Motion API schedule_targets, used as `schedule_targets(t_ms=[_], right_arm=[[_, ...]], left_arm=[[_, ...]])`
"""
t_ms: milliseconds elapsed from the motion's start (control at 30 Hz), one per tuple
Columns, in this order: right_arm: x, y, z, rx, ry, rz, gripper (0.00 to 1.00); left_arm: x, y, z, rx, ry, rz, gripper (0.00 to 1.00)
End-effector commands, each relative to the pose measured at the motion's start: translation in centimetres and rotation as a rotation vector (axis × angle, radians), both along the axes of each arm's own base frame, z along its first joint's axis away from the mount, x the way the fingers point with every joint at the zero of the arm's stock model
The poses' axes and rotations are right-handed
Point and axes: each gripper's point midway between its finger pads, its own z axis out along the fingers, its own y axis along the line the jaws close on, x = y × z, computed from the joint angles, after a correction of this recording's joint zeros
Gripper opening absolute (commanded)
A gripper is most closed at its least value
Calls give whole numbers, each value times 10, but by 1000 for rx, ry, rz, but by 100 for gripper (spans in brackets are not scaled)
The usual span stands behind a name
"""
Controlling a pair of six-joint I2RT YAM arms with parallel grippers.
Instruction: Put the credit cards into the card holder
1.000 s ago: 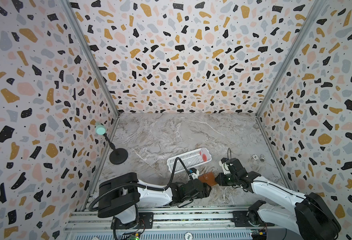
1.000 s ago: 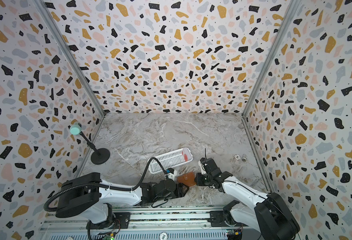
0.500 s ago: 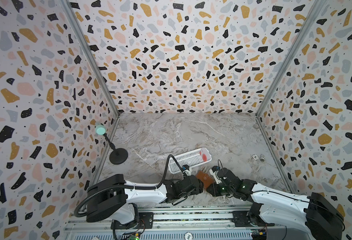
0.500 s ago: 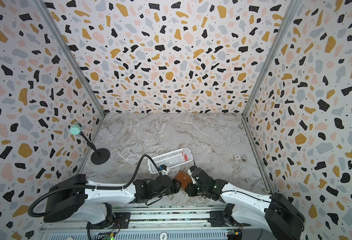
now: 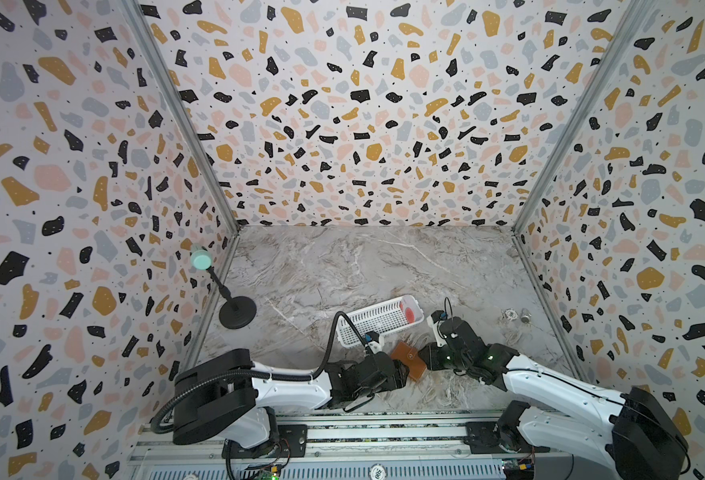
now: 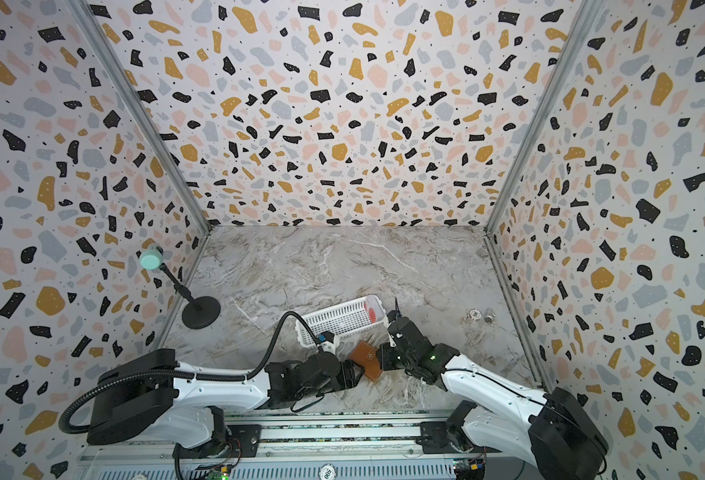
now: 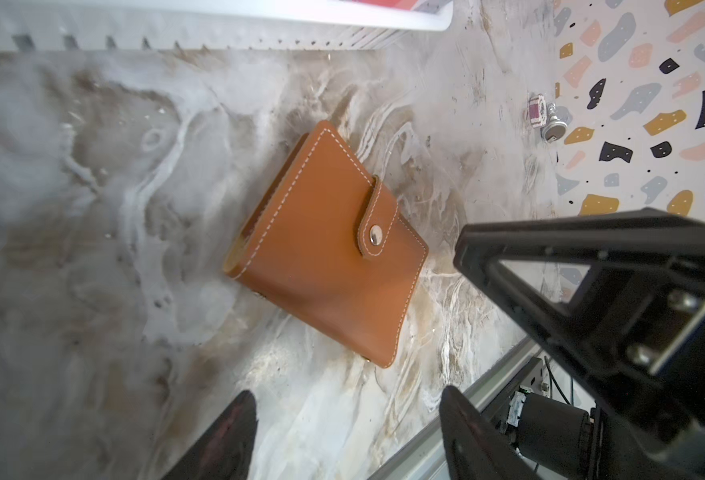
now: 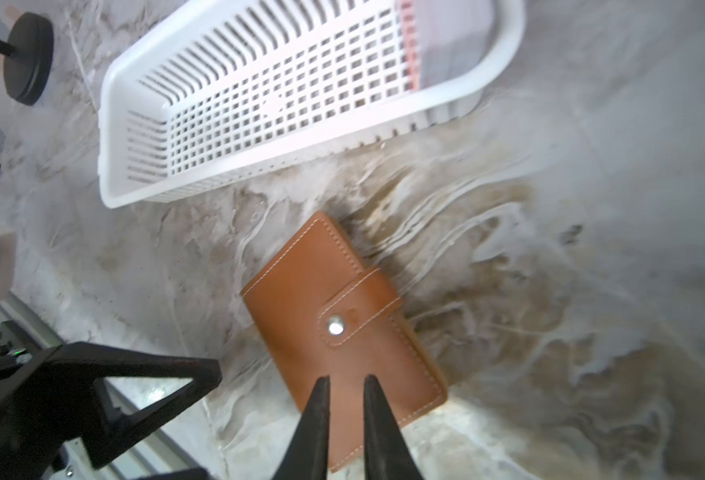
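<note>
From high at the front, both top views face down onto our whole table (image 5: 342, 266); both wrist views sit close, sharing the card holder (image 7: 325, 245).

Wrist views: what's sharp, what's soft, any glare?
Left wrist view: card holder sharp, stitching clear; white basket and the marble near it blurred. Right wrist view: card holder and right gripper sharp, the marble away from them smeared, cards in the basket washed out. Snap button glints in both.
</note>
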Motion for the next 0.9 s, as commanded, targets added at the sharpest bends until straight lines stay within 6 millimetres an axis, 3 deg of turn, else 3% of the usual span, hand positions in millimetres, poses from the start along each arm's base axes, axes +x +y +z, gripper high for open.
schedule_targets(t_ms=[0,300,867], right_arm=[[5,-8,-1,-31,-3,37,18],[6,-18,-21,-29,54,34,21],[-1,-15,-36,-29,90,71,21]], left_arm=[[0,-9,2,-43,1,-12,71],[4,-16,-4,-34,1,-5,70],[12,-15,-8,-72,25,19,67]])
